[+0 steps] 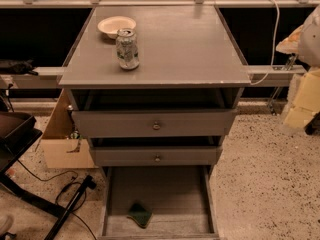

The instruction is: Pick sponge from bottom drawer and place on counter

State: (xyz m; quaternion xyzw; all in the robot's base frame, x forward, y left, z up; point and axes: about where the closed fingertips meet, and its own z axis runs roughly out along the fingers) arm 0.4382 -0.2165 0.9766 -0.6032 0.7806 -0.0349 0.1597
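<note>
The sponge (139,215) lies dark green face up on the floor of the bottom drawer (170,194), near its front edge and left of centre. The bottom drawer is pulled open under two grey drawers with round knobs. The counter (175,49) is the grey top of the cabinet. My gripper (301,106) shows as a pale yellowish shape at the right edge of the camera view. It hangs beside the cabinet above counter height, far up and to the right of the sponge.
A white bowl (116,25) and a drink can (127,49) stand on the counter's back left part. A cardboard box (62,144) sits left of the cabinet. A black stand (20,134) and cables (70,194) are on the floor at left. A white cable (275,34) hangs at right.
</note>
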